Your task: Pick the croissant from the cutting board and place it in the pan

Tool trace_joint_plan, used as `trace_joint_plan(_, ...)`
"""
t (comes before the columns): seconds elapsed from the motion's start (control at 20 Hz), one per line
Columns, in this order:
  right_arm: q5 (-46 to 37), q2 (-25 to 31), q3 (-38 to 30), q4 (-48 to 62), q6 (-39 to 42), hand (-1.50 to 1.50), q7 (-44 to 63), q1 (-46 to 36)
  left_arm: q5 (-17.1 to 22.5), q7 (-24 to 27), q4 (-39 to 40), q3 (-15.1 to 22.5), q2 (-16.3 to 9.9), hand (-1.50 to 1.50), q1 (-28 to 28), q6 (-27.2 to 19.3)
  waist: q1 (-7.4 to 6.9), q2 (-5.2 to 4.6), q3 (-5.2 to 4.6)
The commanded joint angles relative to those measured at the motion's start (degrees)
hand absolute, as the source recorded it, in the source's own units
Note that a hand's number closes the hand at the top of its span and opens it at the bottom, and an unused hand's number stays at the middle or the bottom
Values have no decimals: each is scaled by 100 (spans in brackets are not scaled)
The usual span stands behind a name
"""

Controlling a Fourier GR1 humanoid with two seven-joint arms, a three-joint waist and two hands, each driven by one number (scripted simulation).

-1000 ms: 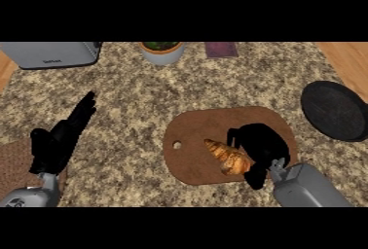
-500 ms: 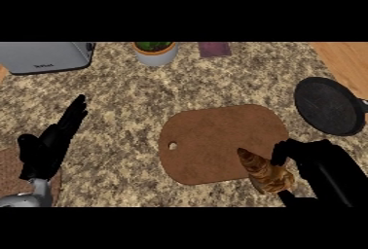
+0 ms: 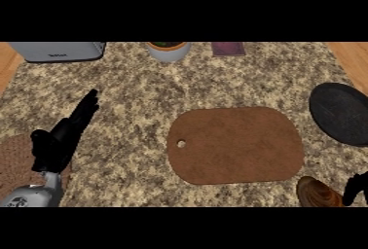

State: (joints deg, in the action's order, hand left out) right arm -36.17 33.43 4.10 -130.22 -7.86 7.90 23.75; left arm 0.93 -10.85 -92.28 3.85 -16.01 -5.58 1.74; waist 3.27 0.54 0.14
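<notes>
Left robot hand (image 3: 61, 141) rests over the counter (image 3: 144, 82), fingers straight and relaxed. Centre: brown cutting board (image 3: 237, 146), bare. Lower right: croissant (image 3: 318, 193) off the board, beside the right robot hand (image 3: 356, 187); its grip cannot be told. Right edge: black pan (image 3: 343, 113).

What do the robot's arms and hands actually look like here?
The left hand is matte black with slim fingers and a thumb, joined to a smooth, rounded grey forearm. Of the right hand, only a sliver of black shows at the lower right edge. No cables are visible, but the forearm has dark markings.
</notes>
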Motion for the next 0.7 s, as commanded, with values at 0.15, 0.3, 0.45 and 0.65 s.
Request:
trace_joint_plan(0.15, 1575, -348, -1228, 1577, -299, 150, -1601, 32, -62, -71, 219, 17, 119, 0, -425, 73, -252, -55, -5)
trace_joint_plan(0.3, 1636, -224, -1670, 2551, -213, 150, -2159, -465, 0, -97, -124, 23, 30, 0, -67, 278, -330, -52, -8)
trace_joint_plan(0.45, 1383, -154, -1702, 3599, -306, 150, -2090, -1490, -228, 137, -112, 195, 145, 0, 72, 209, -424, -65, -8)
trace_joint_plan(0.65, 1240, -110, -1933, 4757, -533, 150, -2537, -2282, 22, -344, 86, -109, 119, 0, -631, 352, -374, -68, -9)
